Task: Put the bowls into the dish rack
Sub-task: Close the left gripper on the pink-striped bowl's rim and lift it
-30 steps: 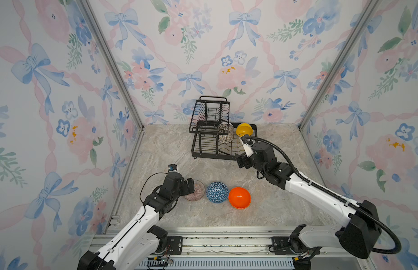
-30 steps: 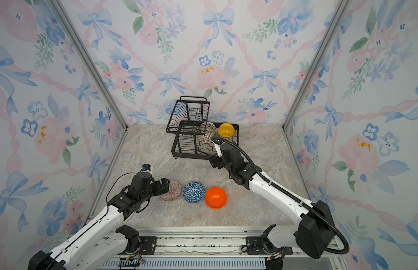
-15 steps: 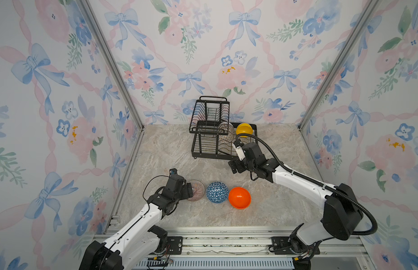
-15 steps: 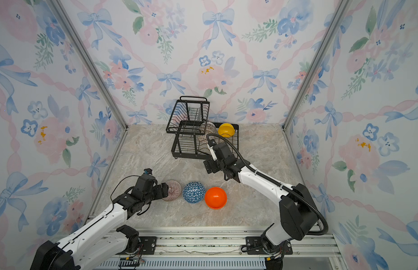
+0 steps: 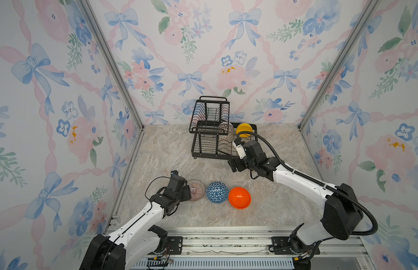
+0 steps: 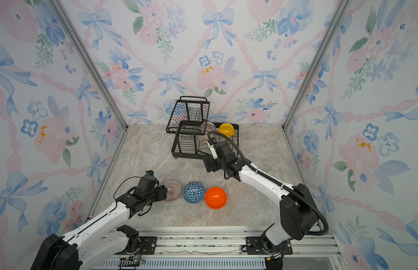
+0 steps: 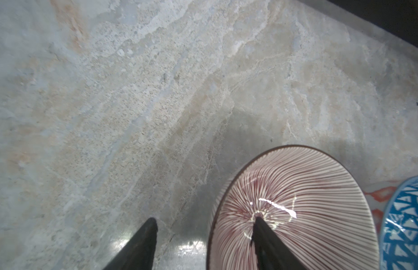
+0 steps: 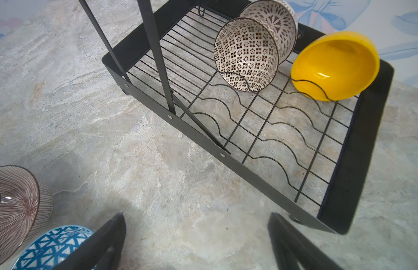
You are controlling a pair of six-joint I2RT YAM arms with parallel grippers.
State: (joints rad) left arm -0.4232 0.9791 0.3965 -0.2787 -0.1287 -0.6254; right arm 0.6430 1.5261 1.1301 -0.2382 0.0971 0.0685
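One marble tabletop (image 5: pixel 170 152) carries everything, and the dish rack (image 5: pixel 209 156) (image 6: pixel 187 156) (image 8: pixel 250 174) stands at its far middle, with the raised basket tier on the left and the flat wire tray running out to the right. Three bowls are already in the tray, all on edge. The yellow bowl (image 5: pixel 244 129) (image 6: pixel 226 129) (image 8: pixel 336 63) leans in the far right corner with its mouth facing the near side. Just left of it are the two white patterned bowls, one (image 8: pixel 245 53) in front of the other (image 8: pixel 278 16). Three more sit in a row on the table near the front edge, each just beside the next: the orange bowl (image 5: pixel 239 197) (image 6: pixel 215 197) on the right, the blue triangle bowl (image 5: pixel 217 192) (image 6: pixel 193 192) in the middle, and the pinkish ribbed bowl (image 5: pixel 196 189) (image 6: pixel 173 189) (image 7: pixel 308 198) (image 8: pixel 14 205) on the left, its mouth facing up. The right gripper (image 5: pixel 232 164) (image 8: pixel 196 216) hangs over bare table just in front of the tray's near right edge, fingers spread wide with nothing between them. The left gripper (image 5: pixel 188 190) (image 7: pixel 203 219) straddles the ribbed bowl's rim, one finger inside the bowl and the other outside over the table. The two are apart, and a gap shows between the outer finger and the bowl's wall.
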